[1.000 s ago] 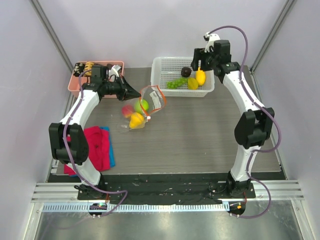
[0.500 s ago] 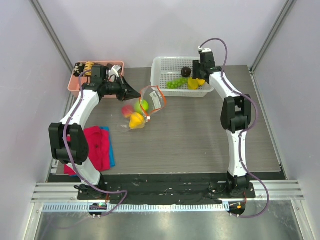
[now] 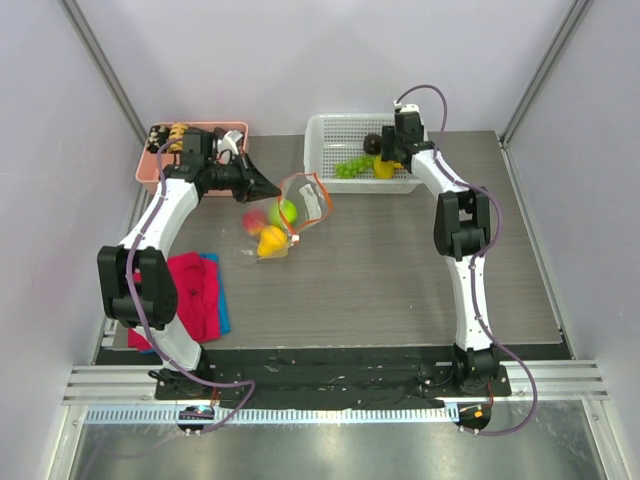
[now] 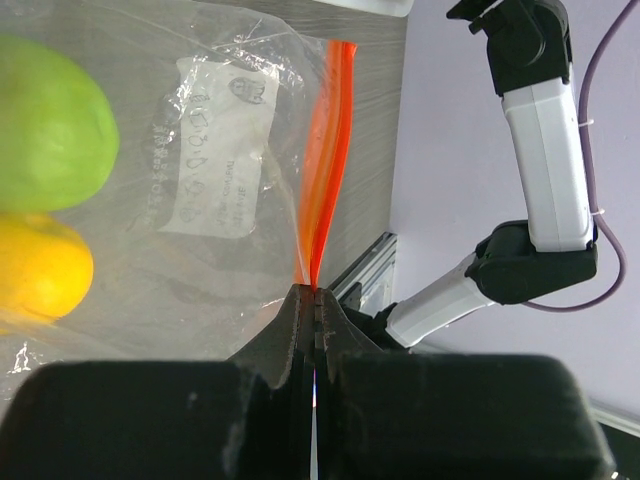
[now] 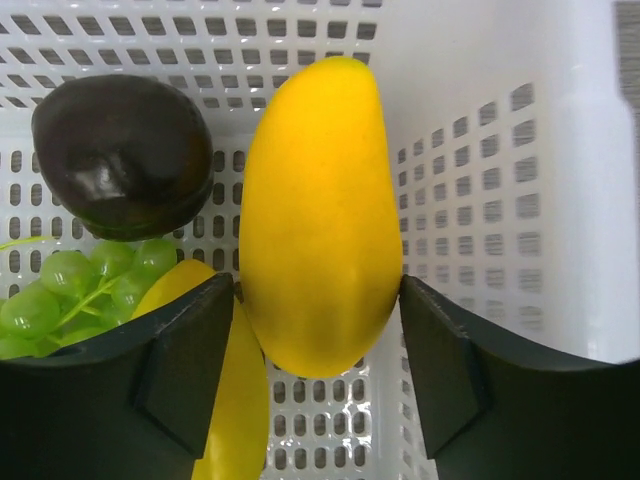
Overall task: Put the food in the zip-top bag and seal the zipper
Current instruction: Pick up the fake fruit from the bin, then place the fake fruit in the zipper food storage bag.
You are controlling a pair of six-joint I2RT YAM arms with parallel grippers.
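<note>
Well, nearest me, on the left of the tabletop (image 3: 400,270), a red-pink cloth (image 3: 190,290) lies bunched on top of a blue cloth (image 3: 222,300).

Further in and left of centre sits the zip-top bag (image 4: 215,250), crinkled, with its mouth turned toward the far side. Through the clear plastic I can see a green apple (image 4: 50,125) and a bagged lemon (image 4: 35,270) touching it. A red apple (image 3: 256,217) lies just beside them. The left hand (image 4: 315,300) is clenched on one end of the zipper (image 4: 325,170). Its fingers are pressed flat together and the orange-red strip runs out from between them. From above, the strip makes an open loop, so the mouth gapes.

At the far side stands a white basket (image 5: 500,200). The right hand (image 5: 318,290) reaches down into its right end, grasping a held lemon (image 5: 320,200) with one finger against each side. In the basket with it are a dark plum (image 5: 122,155), a bunch of green grapes (image 5: 70,285) and a second lemon (image 5: 235,400) lying by the left finger.

In the far left corner a pink bin (image 3: 145,170) holds small brown and black pieces (image 3: 175,132).
</note>
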